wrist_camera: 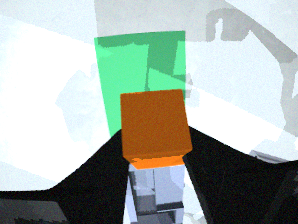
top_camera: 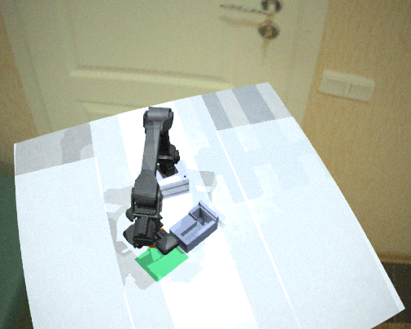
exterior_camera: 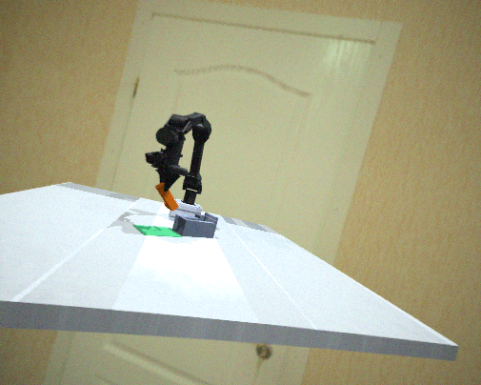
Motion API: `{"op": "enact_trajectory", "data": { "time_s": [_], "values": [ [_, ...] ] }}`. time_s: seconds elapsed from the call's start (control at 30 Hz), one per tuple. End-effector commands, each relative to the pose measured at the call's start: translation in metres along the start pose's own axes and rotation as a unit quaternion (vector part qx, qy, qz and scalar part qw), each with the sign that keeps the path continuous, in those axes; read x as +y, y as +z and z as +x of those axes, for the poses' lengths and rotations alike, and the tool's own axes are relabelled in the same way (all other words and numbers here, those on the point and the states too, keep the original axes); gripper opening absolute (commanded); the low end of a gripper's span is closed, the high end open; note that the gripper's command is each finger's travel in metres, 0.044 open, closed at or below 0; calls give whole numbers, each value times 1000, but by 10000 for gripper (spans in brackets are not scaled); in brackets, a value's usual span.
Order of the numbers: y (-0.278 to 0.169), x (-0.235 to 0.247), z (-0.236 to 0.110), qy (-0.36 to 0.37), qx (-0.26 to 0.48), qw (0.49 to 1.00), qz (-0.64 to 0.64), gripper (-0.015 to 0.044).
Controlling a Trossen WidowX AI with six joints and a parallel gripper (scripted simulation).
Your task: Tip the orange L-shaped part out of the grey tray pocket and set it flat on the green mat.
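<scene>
The orange part [exterior_camera: 167,196] [wrist_camera: 155,122] is off the table, held by one end and tilted steeply, with its lower end slanting toward the tray side in the exterior view. My gripper [exterior_camera: 165,186] [wrist_camera: 152,133] is shut on the part's upper end. It holds the part in the air around the near edge of the green mat [top_camera: 165,266] [exterior_camera: 148,232] [wrist_camera: 119,65]. The grey tray [top_camera: 202,237] [exterior_camera: 193,229] stands beside the mat, its pocket empty. In the top view the gripper hides most of the part, and its L-shape cannot be made out.
The white-grey arm base [top_camera: 177,188] stands behind the tray, on the arm's side of the table. The tray's raised walls stand close beside the mat. Shadows of the arm fall across the mat and the table top.
</scene>
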State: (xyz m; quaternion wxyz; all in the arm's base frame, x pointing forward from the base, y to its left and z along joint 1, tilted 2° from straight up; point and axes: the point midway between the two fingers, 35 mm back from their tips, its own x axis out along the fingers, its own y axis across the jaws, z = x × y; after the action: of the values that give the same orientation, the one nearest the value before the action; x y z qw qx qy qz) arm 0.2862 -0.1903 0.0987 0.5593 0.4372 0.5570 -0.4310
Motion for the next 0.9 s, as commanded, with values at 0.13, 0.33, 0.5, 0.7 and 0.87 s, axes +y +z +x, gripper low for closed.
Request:
{"op": "enact_trajectory", "data": {
  "time_s": [0.13, 0.33, 0.5, 0.7, 0.87],
  "values": [
    [2, 0, 6, -2, 0, 1000, -3, 0],
    [2, 0, 16, -2, 0, 1000, -3, 0],
    [2, 0, 23, -2, 0, 1000, -3, 0],
    [2, 0, 33, -2, 0, 1000, -3, 0],
    [2, 0, 40, -2, 0, 1000, -3, 0]
  ]
}}
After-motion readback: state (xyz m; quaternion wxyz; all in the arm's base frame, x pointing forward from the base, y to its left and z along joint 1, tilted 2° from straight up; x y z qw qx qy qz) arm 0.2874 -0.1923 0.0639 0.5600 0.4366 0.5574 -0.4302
